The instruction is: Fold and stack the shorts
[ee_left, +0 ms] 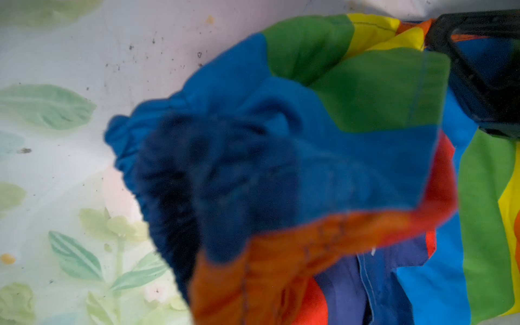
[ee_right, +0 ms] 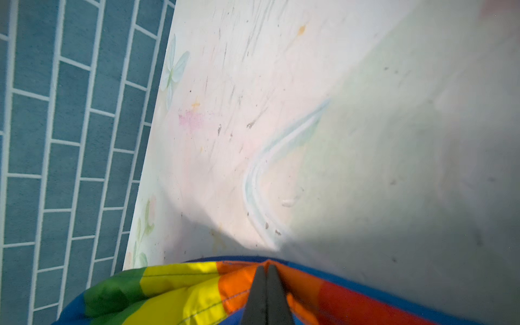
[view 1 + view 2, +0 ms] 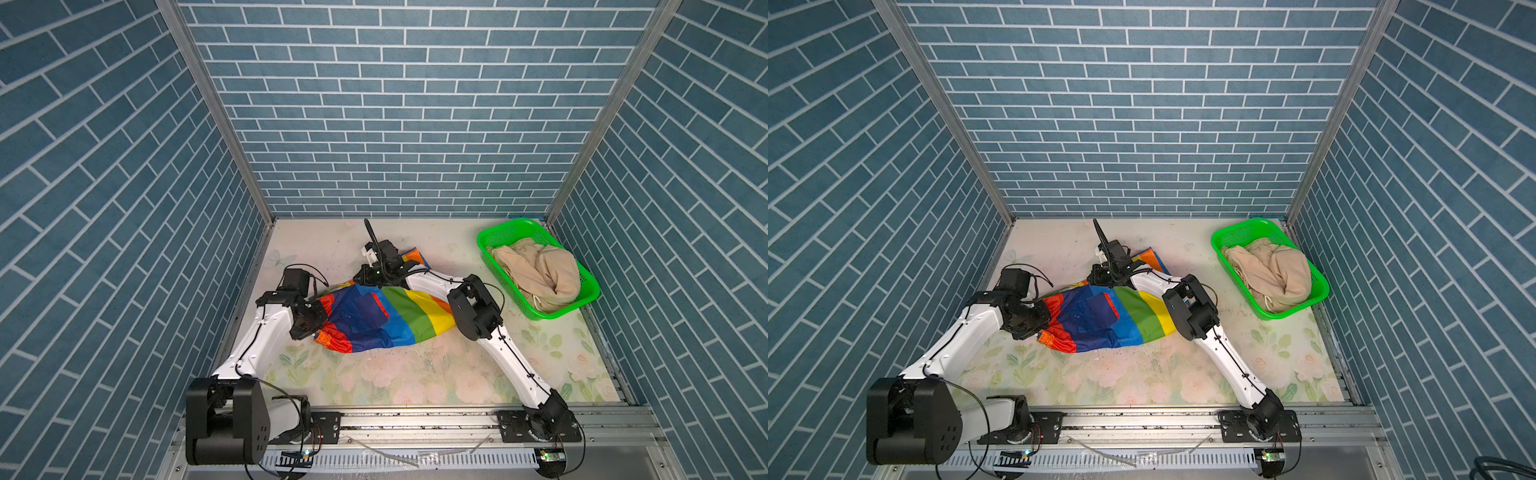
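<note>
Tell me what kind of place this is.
Probably a robot test booth, not a real home: blue brick-print walls on aluminium posts, two arms bolted to a rail, and a green laundry basket on a floral tabletop.

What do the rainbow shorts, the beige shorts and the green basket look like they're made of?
rainbow shorts: thin woven synthetic, probably, with a slight sheen and crisp creases.
beige shorts: soft matte cloth, perhaps cotton, in limp rounded folds.
green basket: glossy moulded plastic with rigid perforated walls.

Blue brick-pattern walls (image 3: 395,124) around a pale floral tabletop (image 3: 415,374).
</note>
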Motion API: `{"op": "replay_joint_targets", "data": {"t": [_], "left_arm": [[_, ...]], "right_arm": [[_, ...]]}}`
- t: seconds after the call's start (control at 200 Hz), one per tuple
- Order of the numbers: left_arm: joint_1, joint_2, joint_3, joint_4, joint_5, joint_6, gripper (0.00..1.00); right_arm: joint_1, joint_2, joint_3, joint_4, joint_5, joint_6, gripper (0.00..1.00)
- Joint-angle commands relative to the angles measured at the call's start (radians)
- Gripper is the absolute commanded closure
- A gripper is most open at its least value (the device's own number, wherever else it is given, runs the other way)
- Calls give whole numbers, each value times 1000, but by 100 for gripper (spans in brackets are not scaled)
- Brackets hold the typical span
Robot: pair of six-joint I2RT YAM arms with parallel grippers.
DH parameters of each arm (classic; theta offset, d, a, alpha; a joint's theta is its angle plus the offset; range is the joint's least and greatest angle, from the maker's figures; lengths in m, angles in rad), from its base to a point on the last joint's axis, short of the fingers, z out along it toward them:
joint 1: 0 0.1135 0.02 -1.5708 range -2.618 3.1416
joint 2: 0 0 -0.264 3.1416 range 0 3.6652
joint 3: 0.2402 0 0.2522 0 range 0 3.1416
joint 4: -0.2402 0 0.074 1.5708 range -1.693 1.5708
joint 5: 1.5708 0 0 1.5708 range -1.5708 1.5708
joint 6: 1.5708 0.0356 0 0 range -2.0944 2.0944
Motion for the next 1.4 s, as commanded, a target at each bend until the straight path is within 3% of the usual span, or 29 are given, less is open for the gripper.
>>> {"op": "replay_joint_targets", "data": {"t": [0.0,0.305,0.465,0.685,0.87,1.15,1.395], "left_arm": [[3,9,71,-100,-63,40,90],[-1,206,498,-281,-235,117,90],[-29,285,616,-311,-257,125,89],[-134,364,702,-350,-306,98,89],[-223,425,798,-410,-348,80,89],[-342,517,931,-506,-445,72,89],[-485,636,1017,-567,-507,48,89]], "right_arm": [[-7,-5,-12,-72,30,-17,100],[-17,-558,-552,-14,85,-261,100],[-19,-774,-796,-52,90,-282,100],[48,-779,-916,-112,-69,-246,100],[71,-725,-989,-112,-75,-224,100],[41,-760,-1155,-118,-4,-186,100],[26,-848,-1290,27,-64,-133,100]]}}
